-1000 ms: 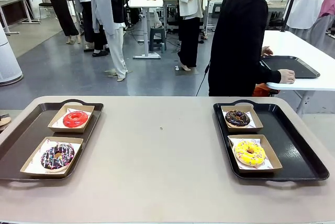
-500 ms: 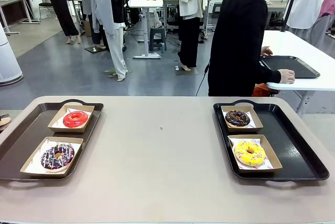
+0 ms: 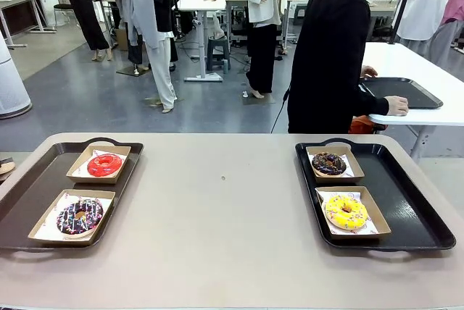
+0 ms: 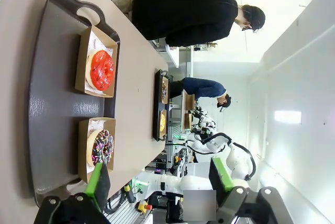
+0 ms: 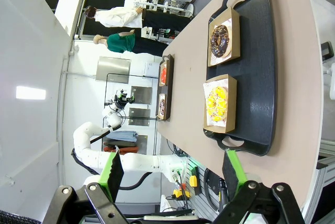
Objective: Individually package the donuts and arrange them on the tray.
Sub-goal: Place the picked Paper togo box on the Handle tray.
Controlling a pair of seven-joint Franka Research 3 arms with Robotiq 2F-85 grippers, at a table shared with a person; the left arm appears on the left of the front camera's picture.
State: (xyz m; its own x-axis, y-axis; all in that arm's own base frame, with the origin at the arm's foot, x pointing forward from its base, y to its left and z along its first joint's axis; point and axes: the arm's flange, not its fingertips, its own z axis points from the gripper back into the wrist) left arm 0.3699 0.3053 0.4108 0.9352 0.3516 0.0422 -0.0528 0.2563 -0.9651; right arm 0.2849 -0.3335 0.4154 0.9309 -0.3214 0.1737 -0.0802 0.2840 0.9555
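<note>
Nearest the robot, the left gripper [image 4: 157, 185] hangs above the table's left end with its green-padded fingers [image 4: 98, 181] spread wide and nothing between them. The right gripper [image 5: 172, 174] hangs over the right end, likewise fully spread and holding nothing.

On the beige table [image 3: 225, 208] two dark trays lie with their long axes running from the robot's side toward the far edge. The left tray [image 3: 29, 194] carries two open cardboard boxes set one behind the other along that axis. The near box holds the dark purple donut [image 3: 80, 216] with pink-white sprinkles, lying flat with its hole facing up. The box behind it holds the glossy red donut [image 3: 104, 164], also flat.

The right tray [image 3: 406, 201] has the same layout: the yellow donut [image 3: 345, 211] sits flat in the near box and the chocolate donut [image 3: 329, 163] with sprinkles sits flat in the far box. All four boxes stand apart from each other, lined with white paper.

Beyond the table's far edge, a person in black [image 3: 330, 49] stands turned to the side, one hand [image 3: 396, 106] resting on a white table [image 3: 435, 78] beside another dark tray [image 3: 402, 91].
</note>
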